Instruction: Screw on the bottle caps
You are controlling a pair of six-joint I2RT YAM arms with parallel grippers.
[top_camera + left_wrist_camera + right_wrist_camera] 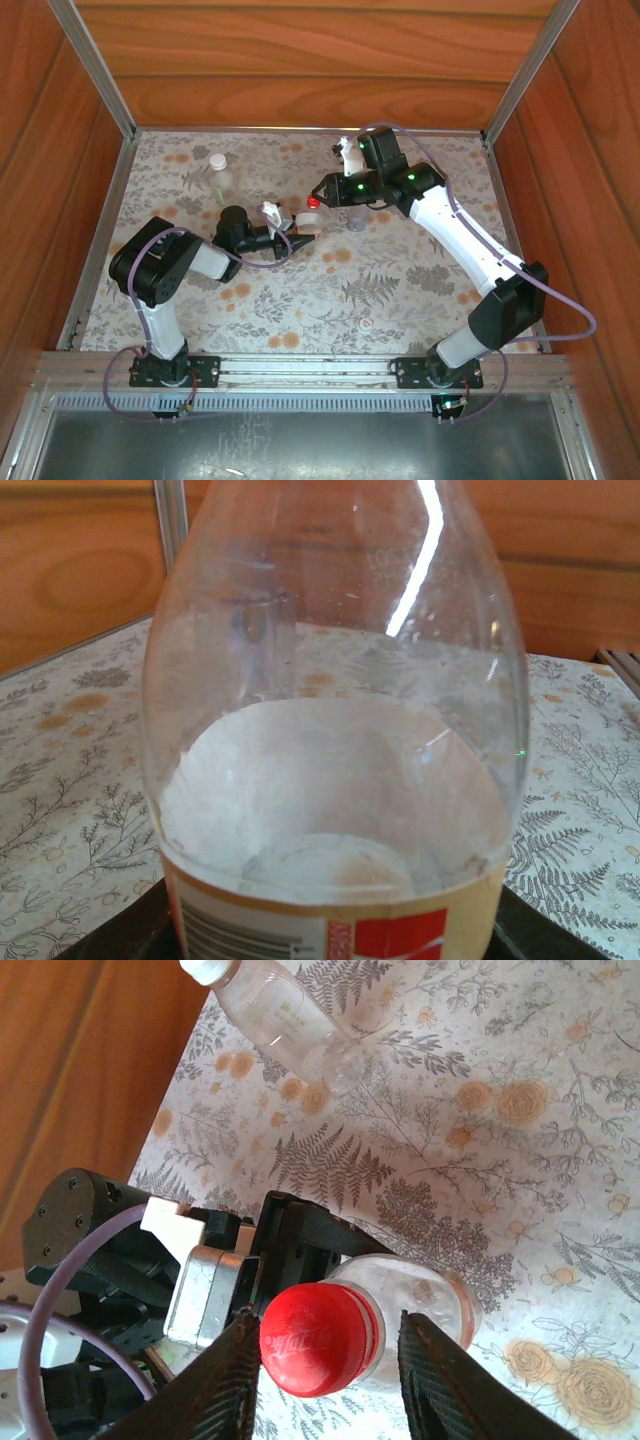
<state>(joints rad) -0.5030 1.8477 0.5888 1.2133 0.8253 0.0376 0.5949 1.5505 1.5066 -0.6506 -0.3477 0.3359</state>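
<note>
The clear plastic bottle with the red-orange label (335, 780) looks light, thin-walled and slick, best held low on its body; its round red plastic cap (318, 1338) should be taken by the rim. At lower centre of the right wrist view the cap sits on the bottle's neck between the right jaws, slightly parted and gripping nothing; the left jaws clamp the bottle body.
</note>
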